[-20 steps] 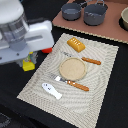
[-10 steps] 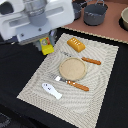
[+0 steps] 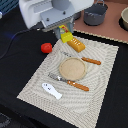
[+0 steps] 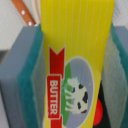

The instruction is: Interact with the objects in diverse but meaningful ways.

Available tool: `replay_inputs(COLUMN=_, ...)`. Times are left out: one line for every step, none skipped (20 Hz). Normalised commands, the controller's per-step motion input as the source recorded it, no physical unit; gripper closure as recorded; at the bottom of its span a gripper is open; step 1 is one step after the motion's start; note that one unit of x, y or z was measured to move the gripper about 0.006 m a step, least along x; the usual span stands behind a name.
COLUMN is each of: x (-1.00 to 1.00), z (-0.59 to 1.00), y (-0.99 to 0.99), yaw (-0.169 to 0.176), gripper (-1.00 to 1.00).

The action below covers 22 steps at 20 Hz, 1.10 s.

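Note:
My gripper (image 3: 64, 31) is shut on the yellow butter packet (image 3: 65, 34) and holds it in the air above the far edge of the beige mat. In the wrist view the packet (image 4: 75, 60) fills the picture between the green-padded fingers (image 4: 27, 85); its red "BUTTER" label and cow picture show. The orange ridged loaf (image 3: 76, 45) lies on the mat just below the packet. The red tomato ball (image 3: 46, 47) sits on the black cloth off the mat, toward the exterior view's left. The white fish piece (image 3: 51, 90) lies near the mat's near corner.
A round tan plate (image 3: 73, 68) sits mid-mat, with a wooden-handled knife (image 3: 91, 61) beyond it and a fork (image 3: 70, 82) in front. Grey pots (image 3: 95, 14) stand on the wooden surface at the back. A light beige bowl (image 3: 124, 19) is at the exterior view's right edge.
The arm has moved toward the exterior view's right and further back, carrying the yellow packet from over the black cloth to above the orange loaf. The tomato now shows uncovered.

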Motion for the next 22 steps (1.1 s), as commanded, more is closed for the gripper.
replay_inputs(x=1.00, z=0.15, y=0.30, yaw=0.000, gripper=1.00)
replay_inputs(x=1.00, z=0.15, y=0.30, yaw=0.000, gripper=1.00)
replay_inputs(x=1.00, z=0.15, y=0.31, yaw=0.000, gripper=1.00)
replay_inputs(x=1.00, z=0.15, y=0.31, yaw=0.000, gripper=1.00)
replay_inputs(x=1.00, z=0.15, y=0.31, yaw=0.000, gripper=1.00)
replay_inputs(x=1.00, z=0.15, y=0.31, yaw=0.000, gripper=1.00)
replay_inputs(x=1.00, z=0.15, y=0.31, yaw=0.000, gripper=1.00)
replay_inputs(x=1.00, z=0.15, y=0.32, yaw=0.000, gripper=1.00)
replay_inputs(x=1.00, z=0.13, y=0.33, yaw=0.000, gripper=1.00)
replay_inputs(x=1.00, z=0.11, y=0.33, yaw=0.000, gripper=1.00)
replay_inputs(x=1.00, z=0.09, y=0.35, yaw=0.000, gripper=1.00)
replay_inputs(x=1.00, z=0.09, y=0.36, yaw=0.000, gripper=1.00)
replay_inputs(x=1.00, z=0.07, y=0.37, yaw=0.000, gripper=1.00)
replay_inputs(x=1.00, z=0.07, y=0.38, yaw=0.000, gripper=1.00)
replay_inputs(x=0.99, z=0.06, y=0.42, yaw=0.000, gripper=1.00)
replay_inputs(x=0.98, z=0.06, y=0.44, yaw=0.000, gripper=1.00)
replay_inputs(x=0.97, z=0.05, y=0.45, yaw=0.000, gripper=1.00)
replay_inputs(x=0.97, z=0.05, y=0.46, yaw=0.000, gripper=1.00)
replay_inputs(x=0.96, z=0.05, y=0.46, yaw=0.000, gripper=1.00)
replay_inputs(x=0.96, z=0.04, y=0.47, yaw=0.000, gripper=1.00)
replay_inputs(x=0.96, z=0.03, y=0.48, yaw=0.000, gripper=1.00)
replay_inputs(x=0.95, z=0.01, y=0.49, yaw=0.000, gripper=1.00)
